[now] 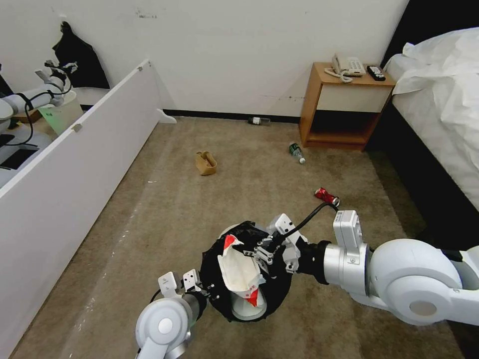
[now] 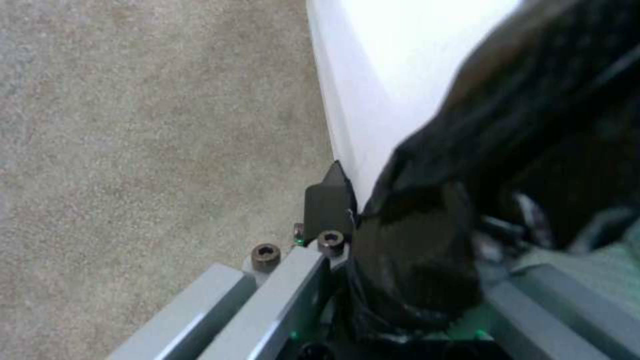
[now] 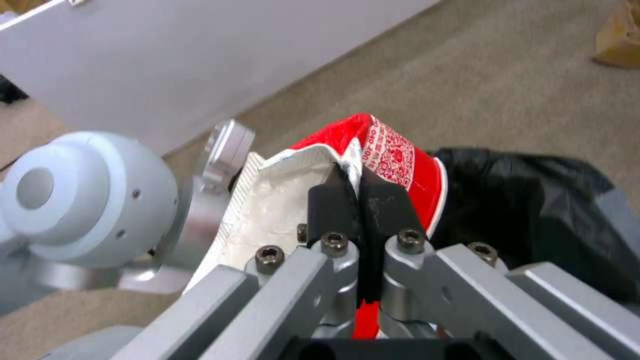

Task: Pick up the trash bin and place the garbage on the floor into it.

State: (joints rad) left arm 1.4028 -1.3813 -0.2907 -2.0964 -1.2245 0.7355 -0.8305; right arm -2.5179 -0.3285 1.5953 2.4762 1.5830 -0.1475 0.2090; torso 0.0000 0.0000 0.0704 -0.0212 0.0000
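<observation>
The trash bin [image 1: 249, 311], white with a black bag [image 1: 279, 286] over its rim, hangs tilted above the floor [image 1: 149, 224]. My left gripper [image 1: 210, 291] is shut on its rim; in the left wrist view one finger [image 2: 327, 202] presses the white wall [image 2: 387, 75] beside the bag [image 2: 533, 125]. My right gripper [image 1: 252, 252] [image 3: 357, 175] sits over the bin's mouth, shut on a red packet [image 3: 397, 160] [image 1: 230, 242]. A white slipper [image 1: 239, 271] [image 3: 267, 220] lies in the bin. A red can [image 1: 327, 196], two bottles [image 1: 297, 152] [image 1: 259, 120] and a brown paper bag [image 1: 205, 162] lie on the carpet.
A long white panel [image 1: 75, 169] runs along the left. A wooden nightstand [image 1: 344, 107] with a telephone stands at the far wall, and a bed [image 1: 444, 109] with white sheets lines the right side. Open carpet lies between them.
</observation>
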